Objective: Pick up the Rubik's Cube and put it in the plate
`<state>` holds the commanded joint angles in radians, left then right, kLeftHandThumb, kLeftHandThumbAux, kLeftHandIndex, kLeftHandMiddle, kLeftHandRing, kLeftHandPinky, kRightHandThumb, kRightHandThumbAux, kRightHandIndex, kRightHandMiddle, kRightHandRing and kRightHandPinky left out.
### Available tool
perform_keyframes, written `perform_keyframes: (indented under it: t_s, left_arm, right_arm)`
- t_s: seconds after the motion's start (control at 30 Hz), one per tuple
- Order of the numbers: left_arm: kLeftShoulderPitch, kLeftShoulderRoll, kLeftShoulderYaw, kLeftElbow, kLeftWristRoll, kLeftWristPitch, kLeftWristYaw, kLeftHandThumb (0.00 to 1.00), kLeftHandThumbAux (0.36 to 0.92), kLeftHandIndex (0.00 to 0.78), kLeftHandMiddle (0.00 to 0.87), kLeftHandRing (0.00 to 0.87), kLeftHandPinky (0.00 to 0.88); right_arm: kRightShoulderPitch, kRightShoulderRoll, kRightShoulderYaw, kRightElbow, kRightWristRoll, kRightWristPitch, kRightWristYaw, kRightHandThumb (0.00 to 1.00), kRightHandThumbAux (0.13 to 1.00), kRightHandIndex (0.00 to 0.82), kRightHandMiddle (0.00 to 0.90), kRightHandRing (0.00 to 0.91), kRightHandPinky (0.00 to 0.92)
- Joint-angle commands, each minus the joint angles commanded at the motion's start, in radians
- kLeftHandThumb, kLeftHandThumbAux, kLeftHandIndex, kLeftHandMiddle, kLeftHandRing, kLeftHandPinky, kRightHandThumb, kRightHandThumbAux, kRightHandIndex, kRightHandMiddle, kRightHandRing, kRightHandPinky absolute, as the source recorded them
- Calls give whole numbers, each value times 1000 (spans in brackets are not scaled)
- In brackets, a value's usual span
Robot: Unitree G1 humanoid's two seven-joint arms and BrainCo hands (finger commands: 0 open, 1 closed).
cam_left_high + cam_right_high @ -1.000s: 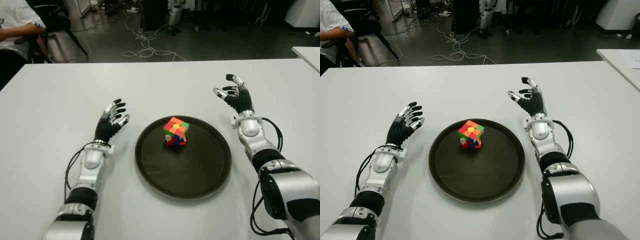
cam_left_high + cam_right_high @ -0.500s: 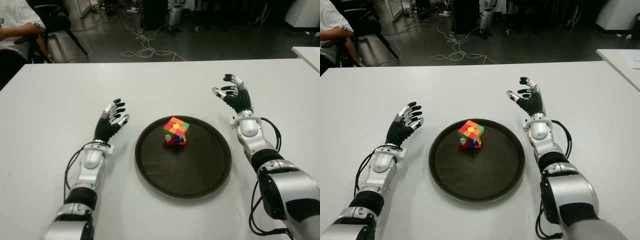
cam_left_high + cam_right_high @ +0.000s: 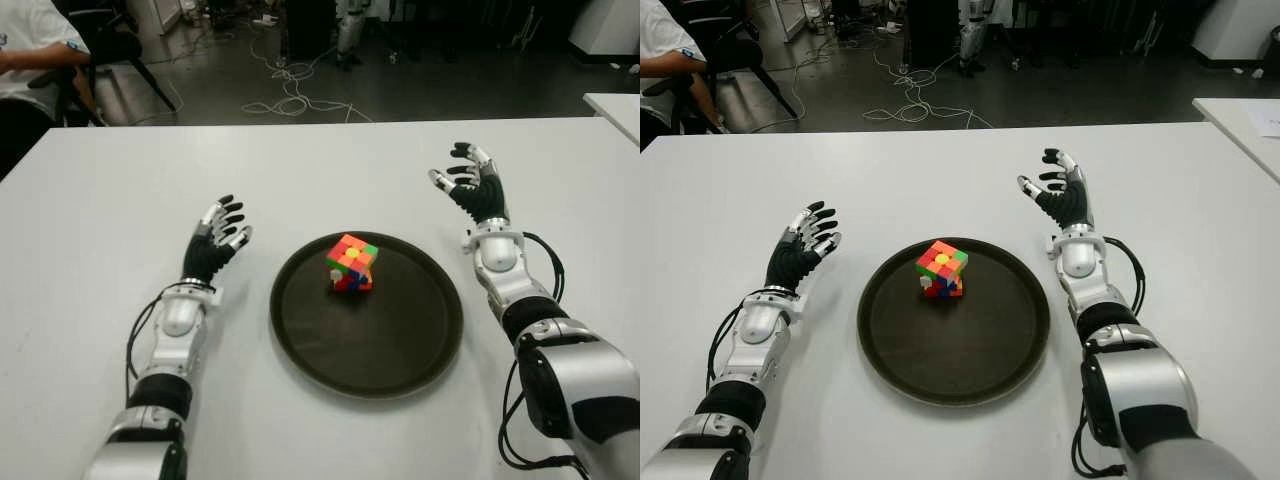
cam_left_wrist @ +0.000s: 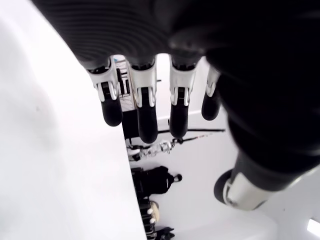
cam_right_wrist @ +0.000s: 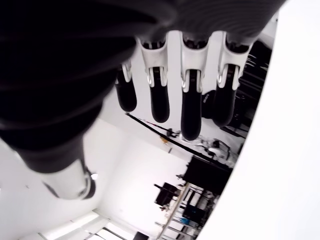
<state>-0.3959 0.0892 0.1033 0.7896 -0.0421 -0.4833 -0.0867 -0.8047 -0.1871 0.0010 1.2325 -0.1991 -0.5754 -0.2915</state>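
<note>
1. Rubik's Cube (image 3: 351,263) sits tilted inside the dark round plate (image 3: 400,350), toward the plate's far part, on the white table (image 3: 100,200).
2. Left hand (image 3: 211,247) shows to the left of the plate, apart from it; fingers spread, holding nothing. The cube is to this hand's right.
3. Right hand (image 3: 474,192) shows beyond the plate's right rim, palm facing inward; fingers (image 5: 190,112) extended and loose, holding nothing. The cube is to its left, nearer the robot.

One cube (image 3: 351,263) sits in one plate (image 3: 400,350) on one desk (image 3: 110,200), with two empty hands, left hand (image 3: 212,249) and right hand (image 3: 473,190).
</note>
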Motion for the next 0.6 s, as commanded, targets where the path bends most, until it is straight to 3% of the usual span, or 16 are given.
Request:
perform_keyframes:
  t_s: [0.3, 0.43, 0.6]
  left_arm:
    - [31, -24, 0, -206, -20, 112, 25, 78, 754, 108, 178, 144, 95]
    - [-8, -13, 11, -233, -24, 160, 30, 80, 753, 100, 173, 142, 102]
    - [-72, 0, 23, -188, -21, 184, 42, 104, 769, 87, 159, 140, 111]
  right_arm:
    - [6, 10, -22, -19, 31, 2, 31, 307, 676, 191, 257, 302, 347]
    - [16, 18, -32, -33, 49, 11, 50, 306, 678, 181, 254, 301, 343]
    - [23, 25, -40, -41, 67, 32, 69, 327, 683, 191, 264, 305, 330]
